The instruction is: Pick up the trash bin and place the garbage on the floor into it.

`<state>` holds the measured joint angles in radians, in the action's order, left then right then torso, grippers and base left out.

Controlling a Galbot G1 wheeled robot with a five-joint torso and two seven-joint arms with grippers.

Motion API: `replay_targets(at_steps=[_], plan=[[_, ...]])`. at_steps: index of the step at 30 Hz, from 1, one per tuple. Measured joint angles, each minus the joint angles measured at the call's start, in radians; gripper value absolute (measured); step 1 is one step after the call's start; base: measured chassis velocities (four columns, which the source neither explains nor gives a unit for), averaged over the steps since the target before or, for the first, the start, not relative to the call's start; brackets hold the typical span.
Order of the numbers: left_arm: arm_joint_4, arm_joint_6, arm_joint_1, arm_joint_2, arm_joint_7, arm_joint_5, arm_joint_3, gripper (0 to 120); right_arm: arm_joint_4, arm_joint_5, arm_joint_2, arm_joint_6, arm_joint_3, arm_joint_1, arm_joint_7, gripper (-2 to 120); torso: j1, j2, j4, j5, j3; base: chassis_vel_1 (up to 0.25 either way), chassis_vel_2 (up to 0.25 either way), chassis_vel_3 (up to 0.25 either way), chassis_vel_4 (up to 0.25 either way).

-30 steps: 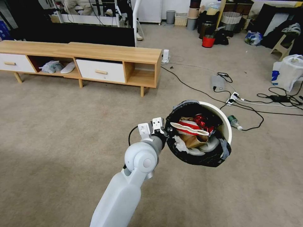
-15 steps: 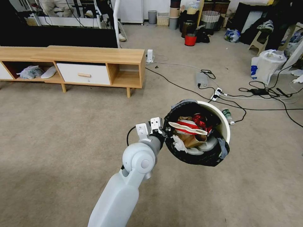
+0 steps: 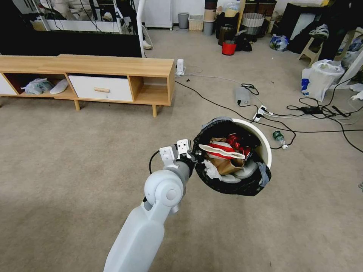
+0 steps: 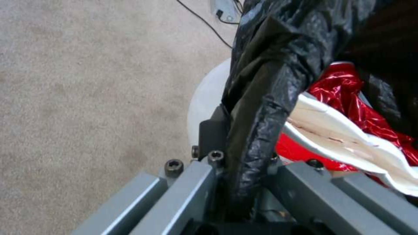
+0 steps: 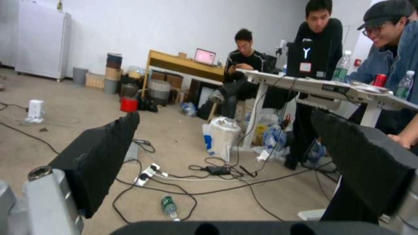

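Observation:
In the head view my left gripper (image 3: pixel 197 154) is shut on the left rim of the trash bin (image 3: pixel 264 145), a white round bin with a black bag liner, held above the carpet and tilted so its mouth faces me. Inside lie garbage pieces: a red-white wrapper (image 3: pixel 221 149), a brown paper bag (image 3: pixel 227 165) and white tissue (image 3: pixel 211 172). The left wrist view shows the left gripper (image 4: pixel 241 156) clamped on the black liner (image 4: pixel 265 98) over the rim. A small green-labelled bottle (image 3: pixel 279 136) lies on the floor just right of the bin. My right gripper (image 5: pixel 224 119) is open, with the bottle (image 5: pixel 169 205) on the floor below it.
A low wooden TV stand (image 3: pixel 113 70) runs along the back left. Black cables and a power strip (image 3: pixel 261 111) cross the carpet behind the bin. A large white shopping bag (image 3: pixel 321 79) and a red bucket (image 3: pixel 228 48) stand farther back. Bare carpet lies in front and to the left.
The camera has turned, so the room has slid left in the picture. The bin stays in the left gripper's hold, and the bottle now shows farther clear of its right side.

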<state>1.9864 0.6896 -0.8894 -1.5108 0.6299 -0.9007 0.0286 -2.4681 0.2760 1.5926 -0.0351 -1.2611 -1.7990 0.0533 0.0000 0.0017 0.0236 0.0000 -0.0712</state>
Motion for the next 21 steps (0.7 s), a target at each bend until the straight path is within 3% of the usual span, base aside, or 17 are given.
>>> replay_targets(at_steps=[21], plan=[[-0.005,-0.003,0.001,0.004,0.002,-0.001,0.003,0,0.007,0.015,0.002,0.009,0.001,0.006,-0.006,100,0.000,0.000,0.0000,0.0000,0.000,0.000,0.000,0.000,0.000]])
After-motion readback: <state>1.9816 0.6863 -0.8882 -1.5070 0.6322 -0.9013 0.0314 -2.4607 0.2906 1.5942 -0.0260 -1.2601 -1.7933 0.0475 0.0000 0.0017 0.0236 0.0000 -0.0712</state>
